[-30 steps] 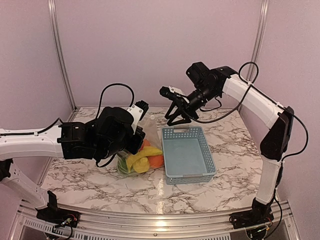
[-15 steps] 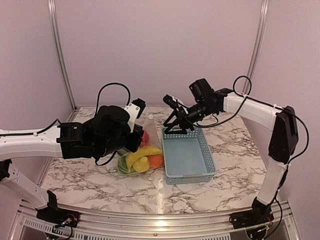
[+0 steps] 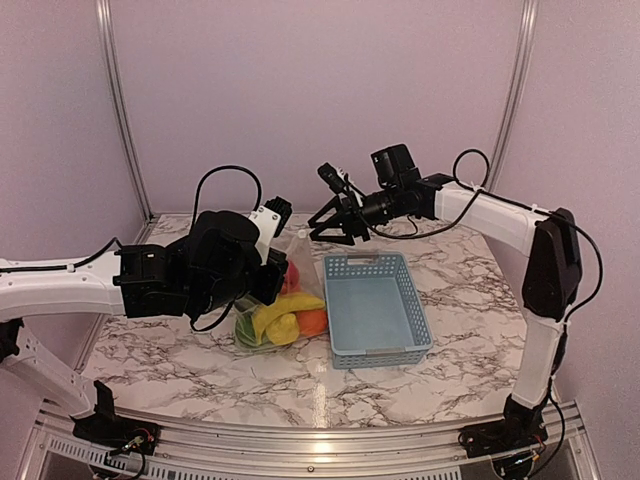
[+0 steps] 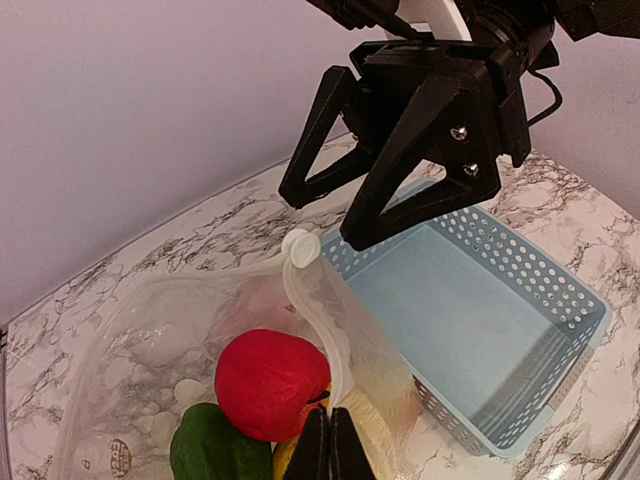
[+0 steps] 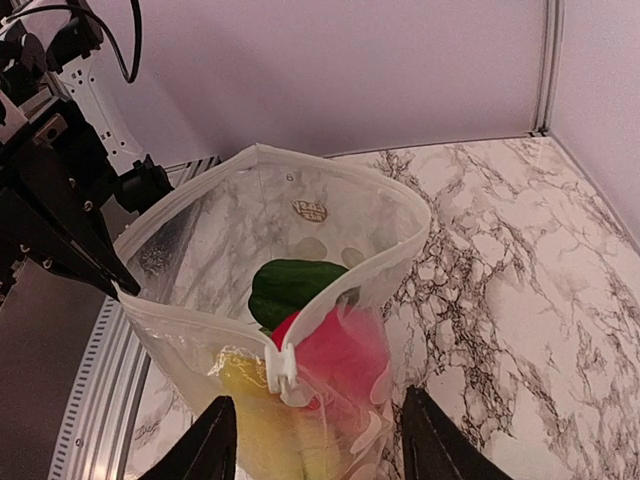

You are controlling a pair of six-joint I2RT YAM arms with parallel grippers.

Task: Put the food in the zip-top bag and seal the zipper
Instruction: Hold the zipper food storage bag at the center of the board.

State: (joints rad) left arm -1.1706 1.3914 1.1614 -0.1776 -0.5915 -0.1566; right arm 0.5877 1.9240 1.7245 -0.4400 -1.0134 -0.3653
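Note:
The zip-top bag [image 3: 283, 300] stands between the arms, left of the basket. Inside it are a red apple [image 4: 270, 380], a green pepper [image 4: 212, 452], a yellow banana [image 3: 285, 318] and an orange [image 3: 314, 322]. My left gripper [image 4: 328, 452] is shut on the bag's mouth edge at its near corner. The zipper [image 4: 322, 322] carries a white slider [image 5: 282, 365], and the mouth beyond the slider gapes open. My right gripper [image 5: 325, 445] is open and hovers just above the slider end, with nothing between its fingers yet. It also shows in the top view [image 3: 325, 222].
An empty light-blue slotted basket [image 3: 380, 354] sits right of the bag, its far rim below my right gripper. The marble table [image 3: 470, 290] is walled by purple panels at the back and sides. A metal rail runs along the near edge.
My right gripper has swung down from above the basket, then left and slightly up to the bag's slider end. The left arm and bag have barely moved.

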